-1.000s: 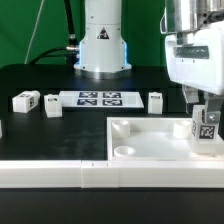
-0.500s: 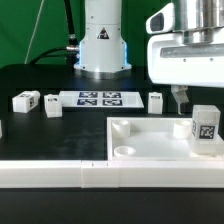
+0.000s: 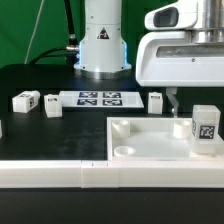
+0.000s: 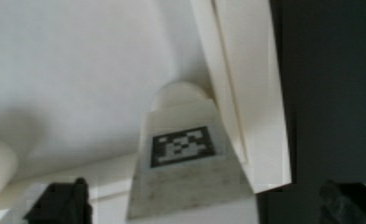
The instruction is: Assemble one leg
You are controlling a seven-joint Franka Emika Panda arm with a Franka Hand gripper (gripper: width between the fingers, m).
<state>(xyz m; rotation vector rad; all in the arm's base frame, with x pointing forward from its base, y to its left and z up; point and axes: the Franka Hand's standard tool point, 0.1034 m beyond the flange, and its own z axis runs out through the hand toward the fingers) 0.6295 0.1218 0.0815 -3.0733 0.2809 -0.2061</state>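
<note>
On the exterior view's right, we see the leg [image 3: 205, 128] standing upright on the white tray [image 3: 150, 138], with its tag face toward the camera. We cannot tell whether it sits in a corner socket. The arm's white wrist housing [image 3: 182, 58] hangs above the leg, clear of it with no contact. One dark finger shows under the housing, just to the exterior view's left of the leg's top and apart from it.

In the wrist view the fingers [image 4: 63, 200] are spread wide. We see one dark tip at each side with nothing pinched. The tagged leg shows between them against the tray's raised rim, and neither tip touches it. Dark bench [image 4: 331, 80] shows beyond the rim.

Two round sockets [image 3: 121, 126] sit on the tray's side toward the exterior view's left.

On the black bench behind the tray we count three more white blocks. One tagged block [image 3: 25, 100] is far to the exterior view's left, a second block [image 3: 52, 108] is just beside it, and a third block [image 3: 155, 101] is near the tray's back edge. The marker board [image 3: 98, 98] lies flat between the second and third blocks. The robot base [image 3: 102, 45] stands behind the marker board. A long white bar [image 3: 60, 175] runs along the front, in front of the tray.
</note>
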